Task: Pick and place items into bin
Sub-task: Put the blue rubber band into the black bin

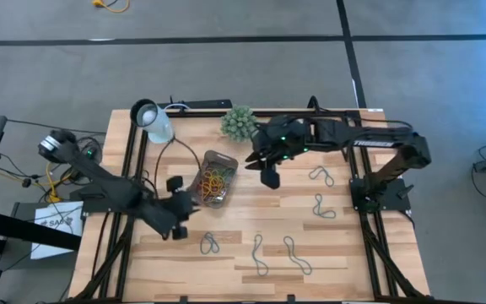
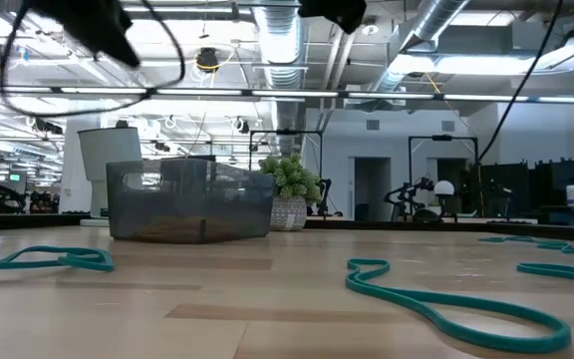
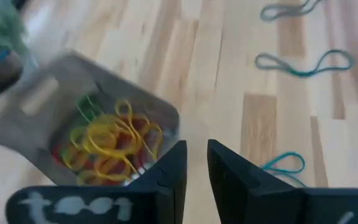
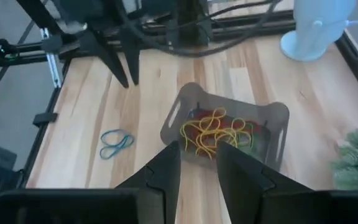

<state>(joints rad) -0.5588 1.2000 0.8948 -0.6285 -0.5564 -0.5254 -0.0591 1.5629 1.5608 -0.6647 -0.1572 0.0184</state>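
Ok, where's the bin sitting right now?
In the high view the bin sits left of the table's centre, between the left gripper and the right gripper, below the plant ball, holding a pile of coloured loops.

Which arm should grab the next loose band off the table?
Likely left: the left gripper hangs empty beside the teal band, closer than the right gripper is to any loose band.

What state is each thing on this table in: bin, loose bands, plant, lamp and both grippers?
Bin: upright, holding a tangle of coloured bands.
Loose bands: five teal loops flat on the table, outside the bin.
Plant: upright.
Lamp: standing upright at the table's back edge.
Left gripper: narrowly open, empty.
Right gripper: narrowly open, empty, to the right of the bin.
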